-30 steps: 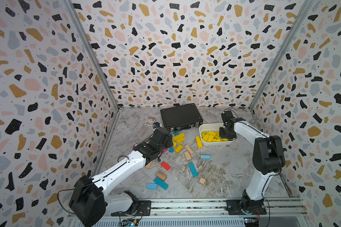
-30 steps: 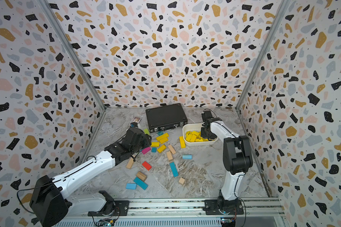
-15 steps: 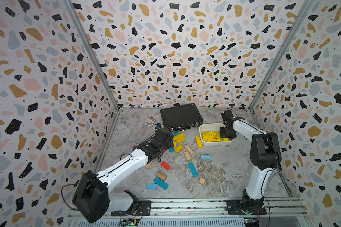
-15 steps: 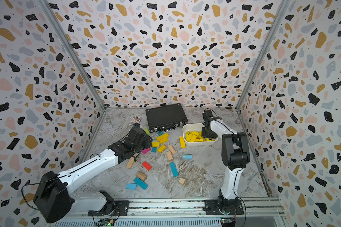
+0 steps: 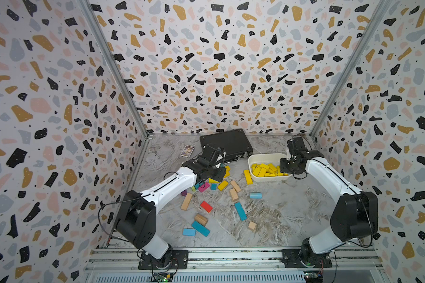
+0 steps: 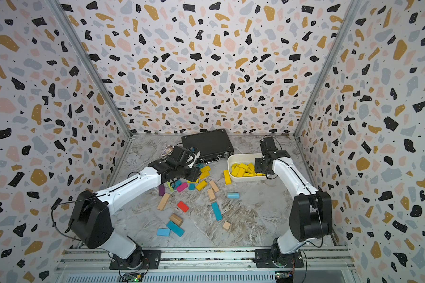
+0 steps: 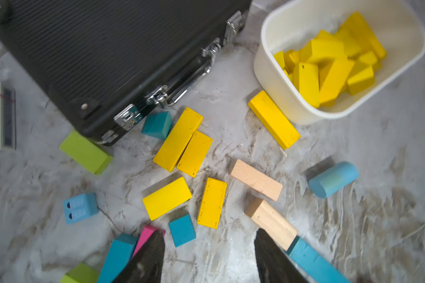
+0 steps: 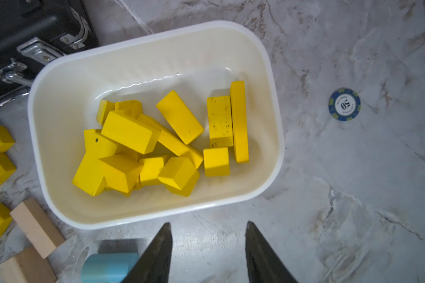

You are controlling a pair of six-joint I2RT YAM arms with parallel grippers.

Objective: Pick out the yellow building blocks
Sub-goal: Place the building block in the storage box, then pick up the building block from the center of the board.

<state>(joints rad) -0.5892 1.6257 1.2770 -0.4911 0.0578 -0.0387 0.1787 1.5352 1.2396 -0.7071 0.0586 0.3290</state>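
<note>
Yellow building blocks (image 7: pixel 211 203) lay loose by the black case (image 7: pixel 108 49) — left gripper (image 7: pixel 209 245) nearer.
Its empty jaws stood apart, the closest block lengthwise ahead between them; right gripper (image 8: pixel 207 232) — likewise spread, empty — beside the white bin (image 8: pixel 277 147).

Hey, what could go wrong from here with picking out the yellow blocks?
Two yellow blocks lie touching side by side; a grasp may catch both or slip.
A teal cube sits close by another yellow block and might get dragged along.
The yellow bar lies right beside the tub, whose wall may crowd the jaws.
</note>
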